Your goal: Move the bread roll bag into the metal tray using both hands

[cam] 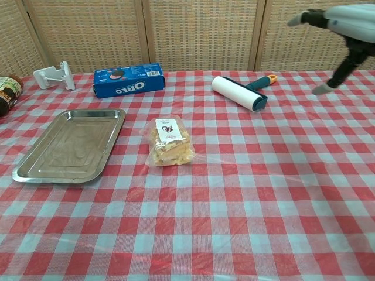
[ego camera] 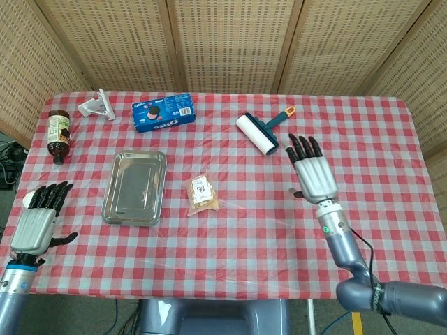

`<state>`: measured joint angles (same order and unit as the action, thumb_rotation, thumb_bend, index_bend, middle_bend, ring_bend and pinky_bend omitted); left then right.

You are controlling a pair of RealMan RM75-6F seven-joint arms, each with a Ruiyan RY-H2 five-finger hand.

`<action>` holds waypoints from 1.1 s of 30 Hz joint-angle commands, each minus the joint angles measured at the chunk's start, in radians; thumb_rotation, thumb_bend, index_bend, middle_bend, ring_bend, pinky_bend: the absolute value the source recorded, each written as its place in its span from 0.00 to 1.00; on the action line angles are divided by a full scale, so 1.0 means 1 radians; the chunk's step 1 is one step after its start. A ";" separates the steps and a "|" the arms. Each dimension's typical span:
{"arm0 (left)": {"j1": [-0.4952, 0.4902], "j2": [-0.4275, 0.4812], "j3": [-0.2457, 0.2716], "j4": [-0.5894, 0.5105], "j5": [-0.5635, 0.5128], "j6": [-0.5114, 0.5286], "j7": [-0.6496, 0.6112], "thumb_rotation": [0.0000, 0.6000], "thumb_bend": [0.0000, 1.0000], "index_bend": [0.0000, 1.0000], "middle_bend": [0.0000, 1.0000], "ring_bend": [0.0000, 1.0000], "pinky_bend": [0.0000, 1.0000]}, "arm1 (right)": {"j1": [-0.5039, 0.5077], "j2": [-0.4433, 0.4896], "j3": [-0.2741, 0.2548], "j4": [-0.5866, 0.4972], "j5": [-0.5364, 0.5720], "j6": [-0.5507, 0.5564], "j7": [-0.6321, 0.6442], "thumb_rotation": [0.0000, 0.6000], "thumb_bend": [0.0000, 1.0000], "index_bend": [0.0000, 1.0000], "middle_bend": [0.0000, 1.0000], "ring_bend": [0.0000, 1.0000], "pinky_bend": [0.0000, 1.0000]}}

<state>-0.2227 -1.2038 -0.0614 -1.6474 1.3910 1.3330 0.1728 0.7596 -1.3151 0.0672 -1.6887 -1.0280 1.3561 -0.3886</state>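
The bread roll bag (ego camera: 202, 193) (cam: 169, 140), clear plastic with a white label, lies flat on the checked cloth just right of the metal tray (ego camera: 135, 187) (cam: 71, 145), which holds nothing. My right hand (ego camera: 313, 172) (cam: 337, 40) hovers open at the right side of the table, well away from the bag, fingers spread. At the table's front left corner my left hand (ego camera: 37, 220) is open with nothing in it; the chest view does not show it.
A blue Oreo box (ego camera: 163, 112) (cam: 128, 79) lies behind the tray. A lint roller (ego camera: 259, 132) (cam: 240, 92) sits at the back centre. A brown bottle (ego camera: 59, 135) and a white bracket (ego camera: 97, 107) are at the back left.
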 commanded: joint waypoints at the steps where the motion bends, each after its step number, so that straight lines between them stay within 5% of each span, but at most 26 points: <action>1: -0.003 -0.009 0.004 -0.001 -0.001 -0.004 0.023 1.00 0.00 0.00 0.00 0.00 0.00 | -0.145 0.033 -0.089 0.055 -0.120 0.095 0.140 1.00 0.10 0.02 0.00 0.00 0.00; 9: -0.009 -0.029 0.012 0.004 -0.006 -0.018 0.059 1.00 0.00 0.00 0.00 0.00 0.00 | -0.308 0.005 -0.152 0.186 -0.192 0.166 0.296 1.00 0.10 0.02 0.00 0.00 0.00; 17: -0.045 -0.028 0.000 -0.023 -0.018 -0.073 0.061 1.00 0.00 0.00 0.00 0.00 0.00 | -0.373 0.003 -0.124 0.257 -0.261 0.183 0.395 1.00 0.10 0.02 0.00 0.00 0.00; 27: -0.284 0.037 -0.148 -0.159 -0.155 -0.326 0.193 1.00 0.00 0.00 0.00 0.00 0.00 | -0.415 0.050 -0.077 0.239 -0.314 0.175 0.488 1.00 0.10 0.02 0.00 0.00 0.00; 33: -0.488 0.041 -0.209 -0.137 -0.263 -0.558 0.279 1.00 0.00 0.00 0.00 0.00 0.00 | -0.438 0.073 -0.053 0.236 -0.325 0.167 0.534 1.00 0.10 0.02 0.00 0.00 0.00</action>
<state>-0.6086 -1.1728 -0.2310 -1.7912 1.1905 0.8915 0.4038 0.3245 -1.2453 0.0115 -1.4526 -1.3502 1.5247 0.1425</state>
